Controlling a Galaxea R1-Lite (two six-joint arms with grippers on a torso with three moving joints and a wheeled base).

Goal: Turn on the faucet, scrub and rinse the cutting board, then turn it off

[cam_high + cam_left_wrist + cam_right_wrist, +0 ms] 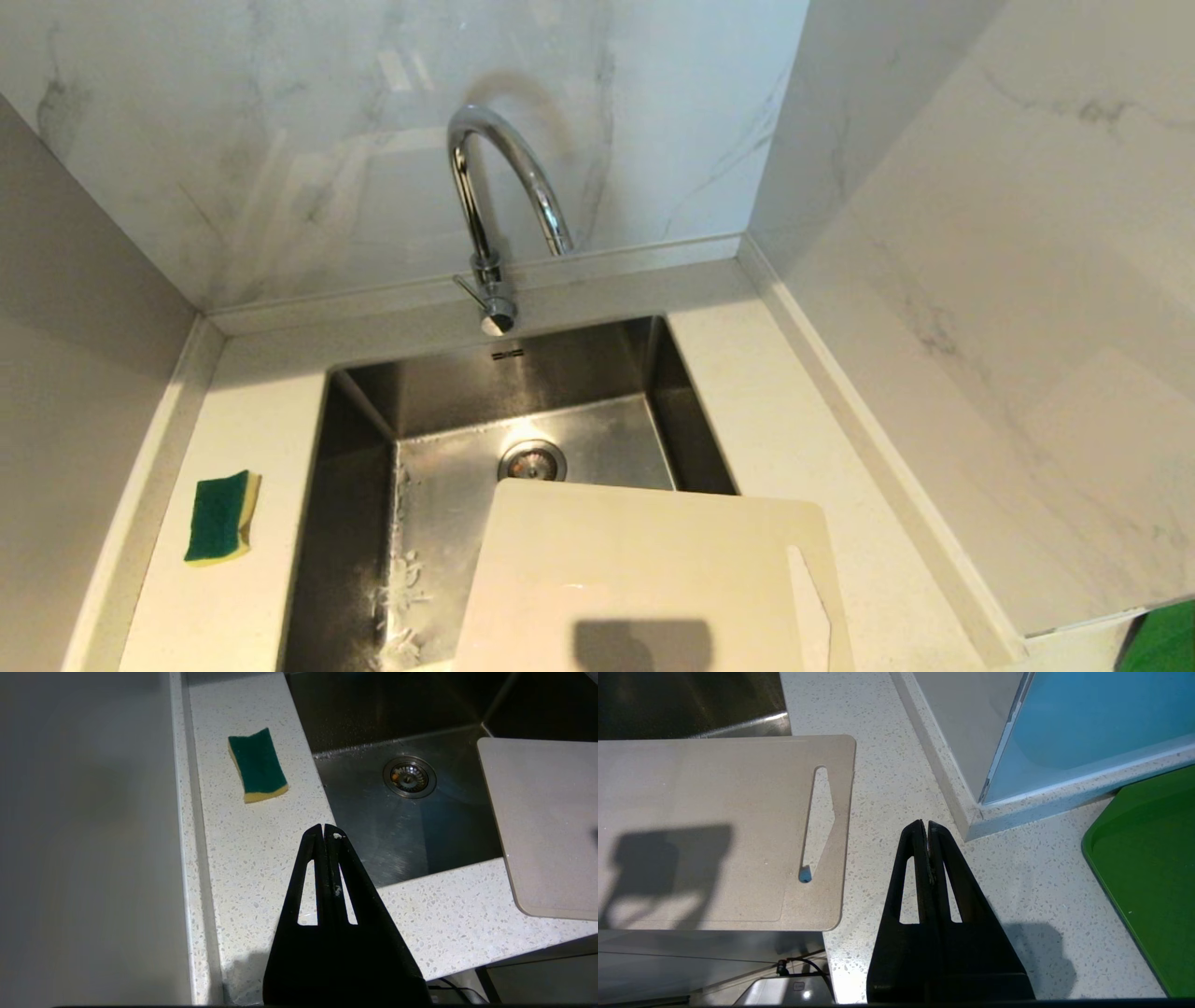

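Two grippers were pressed together and empty as you looked on: the left gripper [325, 832] hung over the counter near the sponge [222, 516], the right gripper [924, 828] over the counter beside the cutting board [644, 579]. Between them the sink [355, 439] sat wet under the faucet [495, 201] (lever low at its base). The board bridged the basin's near right corner, so you risked tipping it in with any hard scrubbing on the overhanging part.
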